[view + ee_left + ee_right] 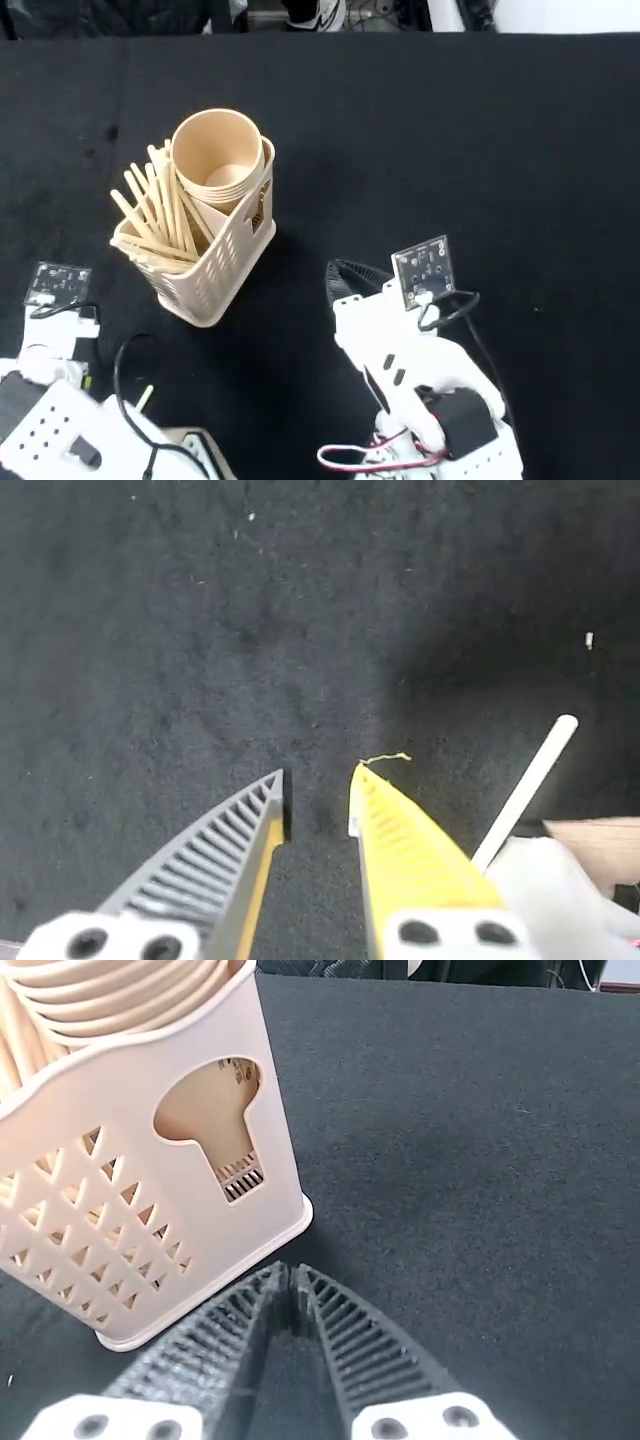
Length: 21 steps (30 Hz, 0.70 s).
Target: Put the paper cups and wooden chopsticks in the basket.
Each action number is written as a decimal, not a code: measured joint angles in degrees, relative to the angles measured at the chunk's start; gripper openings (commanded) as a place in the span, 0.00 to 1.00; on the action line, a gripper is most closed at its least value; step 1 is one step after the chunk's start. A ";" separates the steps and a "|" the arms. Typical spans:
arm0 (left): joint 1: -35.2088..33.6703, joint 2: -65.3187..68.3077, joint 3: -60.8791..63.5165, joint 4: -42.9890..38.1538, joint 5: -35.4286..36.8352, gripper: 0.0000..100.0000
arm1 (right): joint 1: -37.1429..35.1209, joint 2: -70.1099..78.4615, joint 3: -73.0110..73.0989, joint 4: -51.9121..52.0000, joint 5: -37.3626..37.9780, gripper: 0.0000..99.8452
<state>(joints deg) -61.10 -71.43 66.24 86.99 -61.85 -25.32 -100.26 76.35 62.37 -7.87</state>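
Black desk point(450, 150): basket point(225, 272) at 10 o'clock holds cups point(218, 150) and chopsticks point(160, 212), but loading doesn't appear done. Left end effector point(318, 792) is slightly apart, right end effector point(295, 1282) together, both empty.

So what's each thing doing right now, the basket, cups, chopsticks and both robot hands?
Basket: upright, holding cups and chopsticks.
Cups: stacked, inside the basket.
Chopsticks: standing in the basket, leaning.
Pale stick: lying on the table, outside the basket.
Left hand: open, empty.
Right hand: shut, empty, beside the basket.
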 measured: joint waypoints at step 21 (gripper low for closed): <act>2.29 -29.27 10.11 -1.32 -0.09 0.10 | 0.00 0.00 0.00 0.00 0.00 0.02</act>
<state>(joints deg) -58.81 -100.70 76.35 85.67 -61.93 -25.32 -100.26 76.35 62.37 -7.87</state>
